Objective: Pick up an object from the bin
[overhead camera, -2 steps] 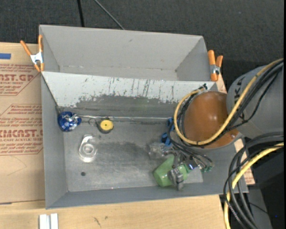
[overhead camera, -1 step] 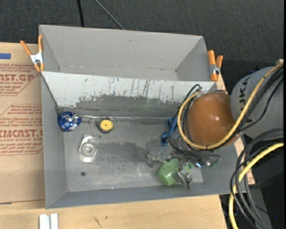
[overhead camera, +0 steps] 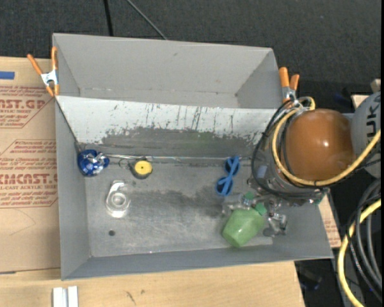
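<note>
My gripper [overhead camera: 269, 211] is low in the bin's near right corner, under the arm's wrist. A soft green lump [overhead camera: 241, 228] lies right against it on its lower left, touching the gripper's metal parts. Whether the lump is held I cannot tell. A blue looped thing like small scissor handles [overhead camera: 228, 175] lies just to the gripper's upper left, apart from it.
Farther left on the bin floor are a yellow disc [overhead camera: 142, 167], a blue patterned ball [overhead camera: 89, 163] and a clear plastic cup [overhead camera: 117, 199]. The bin's right and front walls stand close to the gripper. The floor's middle is bare.
</note>
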Robot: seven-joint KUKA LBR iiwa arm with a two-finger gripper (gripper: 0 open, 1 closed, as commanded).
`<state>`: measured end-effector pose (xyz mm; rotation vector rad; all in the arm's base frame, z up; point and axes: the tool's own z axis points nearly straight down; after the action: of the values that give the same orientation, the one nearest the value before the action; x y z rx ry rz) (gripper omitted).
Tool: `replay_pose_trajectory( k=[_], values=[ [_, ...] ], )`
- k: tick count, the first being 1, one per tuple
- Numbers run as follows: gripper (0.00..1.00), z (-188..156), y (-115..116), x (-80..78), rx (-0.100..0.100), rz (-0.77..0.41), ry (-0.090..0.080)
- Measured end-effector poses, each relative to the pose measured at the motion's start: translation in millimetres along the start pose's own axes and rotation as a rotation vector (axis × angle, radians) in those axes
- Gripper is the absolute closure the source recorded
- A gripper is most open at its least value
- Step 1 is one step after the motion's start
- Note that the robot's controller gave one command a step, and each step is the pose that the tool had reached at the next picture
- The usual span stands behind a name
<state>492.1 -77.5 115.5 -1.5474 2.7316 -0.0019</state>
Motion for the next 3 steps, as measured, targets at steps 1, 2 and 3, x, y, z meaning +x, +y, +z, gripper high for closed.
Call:
replay_pose_trajectory(
  k=[1,2,3],
  values=[
    [0.00,47.2,-25.0,-35.6,-0.004,-0.206,-0.001],
    [1.00,46.2,-25.2,-35.7,-0.004,-0.205,-0.002],
    [1.00,-77.0,-27.8,-27.1,0.005,-0.214,-0.003]
  ],
)
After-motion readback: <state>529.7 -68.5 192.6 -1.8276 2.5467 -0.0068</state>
